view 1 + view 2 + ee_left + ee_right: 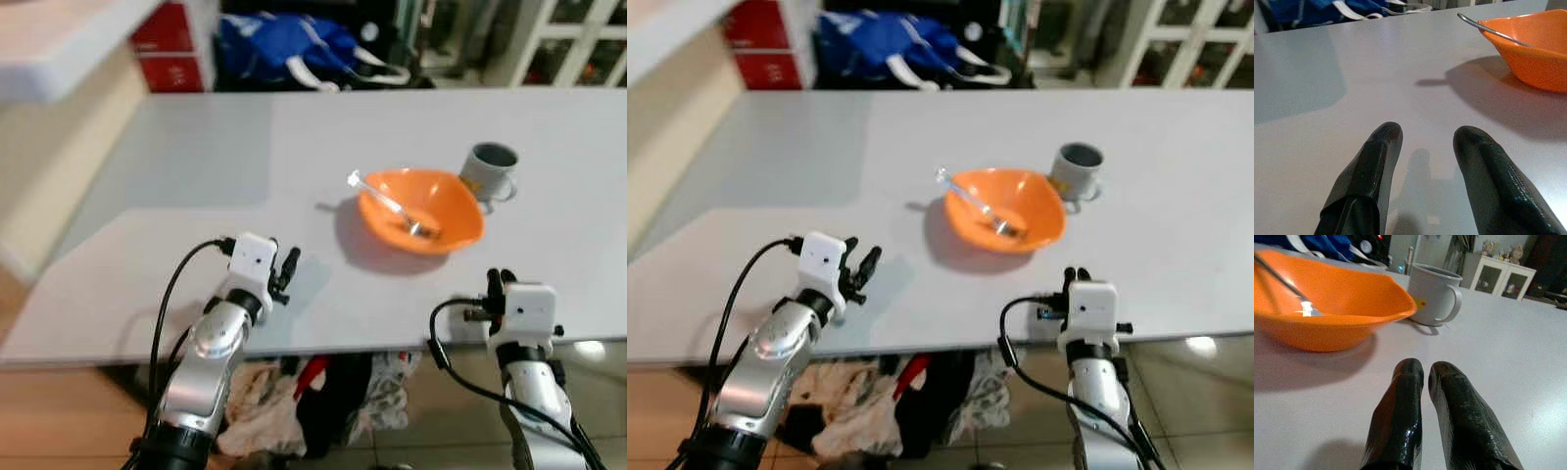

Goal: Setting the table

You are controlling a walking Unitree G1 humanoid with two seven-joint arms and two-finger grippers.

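An orange bowl (423, 210) sits on the white table (196, 166) with a metal fork (384, 201) lying in it, handle sticking out over the left rim. A grey mug (489, 172) stands just behind the bowl on its right. My left gripper (288, 269) rests low over the table near its front edge, left of the bowl, its fingers (1374, 169) open with nothing between them. My right gripper (500, 282) is at the front edge, in front of the mug, its fingers (1403, 406) shut and holding nothing.
A blue bag (284, 44) lies behind the table's far edge, with red boxes (167, 44) to its left. A pale counter (49, 39) juts in at the upper left. Crumpled clothes (313, 401) lie on the floor under the table's front edge.
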